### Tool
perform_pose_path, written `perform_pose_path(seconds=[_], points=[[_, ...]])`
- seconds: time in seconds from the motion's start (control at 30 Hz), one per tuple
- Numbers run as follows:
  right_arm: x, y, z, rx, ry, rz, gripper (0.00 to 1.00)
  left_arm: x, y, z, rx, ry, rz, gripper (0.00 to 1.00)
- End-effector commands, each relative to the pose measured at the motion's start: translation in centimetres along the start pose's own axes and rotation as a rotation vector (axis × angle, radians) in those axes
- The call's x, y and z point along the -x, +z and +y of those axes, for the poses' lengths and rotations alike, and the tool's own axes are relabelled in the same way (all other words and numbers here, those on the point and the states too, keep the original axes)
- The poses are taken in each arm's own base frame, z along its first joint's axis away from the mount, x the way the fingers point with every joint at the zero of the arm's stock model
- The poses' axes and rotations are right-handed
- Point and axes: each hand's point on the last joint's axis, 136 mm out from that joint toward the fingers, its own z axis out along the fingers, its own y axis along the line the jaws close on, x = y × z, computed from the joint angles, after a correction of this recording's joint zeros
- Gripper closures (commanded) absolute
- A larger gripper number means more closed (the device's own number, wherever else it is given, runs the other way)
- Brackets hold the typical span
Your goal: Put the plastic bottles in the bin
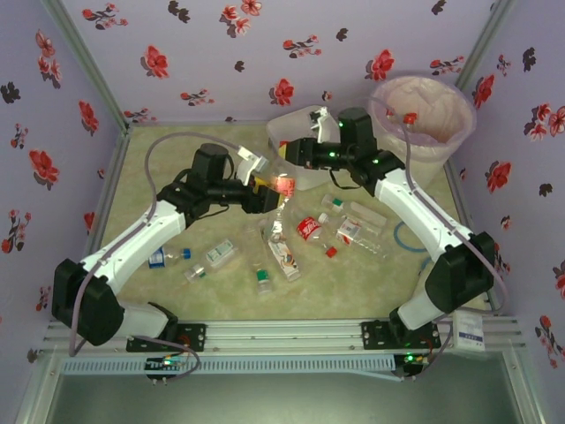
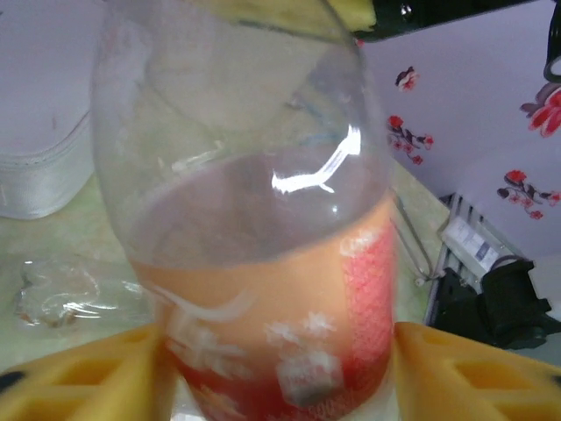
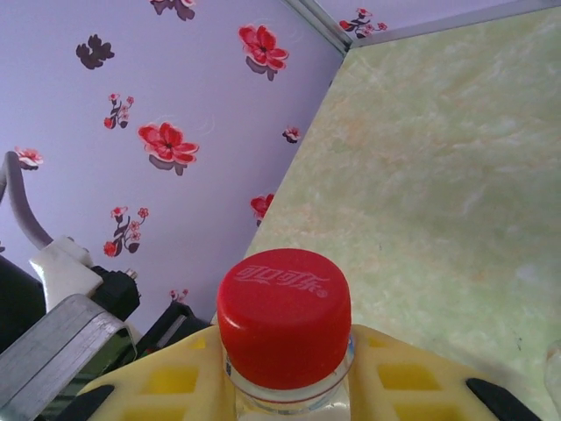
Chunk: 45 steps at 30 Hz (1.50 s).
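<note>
Our right pincer (image 3: 285, 375) grips the neck of the cola bottle (image 3: 283, 307) in a hand-over; if the left pincer (image 2: 280, 364) grips, we cannot tell. Next we must carry it above the bin (image 1: 439, 141).

1. The left arm (image 1: 132, 240) and right arm (image 1: 415, 208) have white shells with chunky black joints.
2. A grey cable (image 1: 172, 139) loops along each arm.
3. Small green lights (image 1: 331, 157) glow on the right arm.
4. The fingers (image 2: 79, 377) are yellow plastic, moulded with square recesses.
5. Black bases (image 1: 181, 336) sit on a silver rail (image 1: 282, 336).
</note>
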Motion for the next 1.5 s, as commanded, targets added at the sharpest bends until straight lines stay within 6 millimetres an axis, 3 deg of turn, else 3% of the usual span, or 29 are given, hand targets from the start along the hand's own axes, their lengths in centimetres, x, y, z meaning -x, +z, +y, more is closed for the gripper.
perform_pose_path(seconds=[0.0,0.13,0.33,0.43,0.57,0.67,0.77,0.97,1.3,1.47], points=[[2.8,-3.8,2.1,-0.042,-0.099,-0.068,0.77,1.0,-0.9,-0.1,0.025,0.023,-0.057,0.23],[6.3,-9.6,2.5,-0.179,-0.198,-0.179,0.79,1.0,-1.8,0.8,0.078,-0.006,-0.089,0.07],[11.9,-21.9,3.2,-0.607,-0.384,-0.447,0.89,0.4,-3.1,3.4,0.221,-0.082,-0.079,0.05],[13.8,-27.1,3.2,-0.824,-0.439,-0.542,0.94,-0.2,-4.0,5.2,0.324,-0.131,-0.099,0.05],[15.8,-31.7,2.9,-1.074,-0.515,-0.648,1.00,-0.8,-5.0,7.0,0.392,-0.197,-0.153,0.02],[16.8,-33.9,2.3,-1.211,-0.553,-0.708,1.00,-0.5,-6.0,7.7,0.424,-0.240,-0.168,0.02],[17.8,-34.2,1.0,-1.247,-0.565,-0.733,1.00,0.0,-6.7,8.1,0.438,-0.270,-0.199,0.02],[19.0,-31.7,-3.2,-1.274,-0.555,-0.664,1.00,-0.3,-6.7,8.8,0.445,-0.327,-0.212,0.02],[16.6,-28.0,-12.7,-1.269,-0.405,-0.504,1.00,-1.6,-8.0,9.5,0.516,-0.381,-0.172,0.03],[15.0,-26.5,-16.0,-1.260,-0.346,-0.440,1.00,-1.7,-7.9,9.8,0.518,-0.400,-0.181,0.03]])
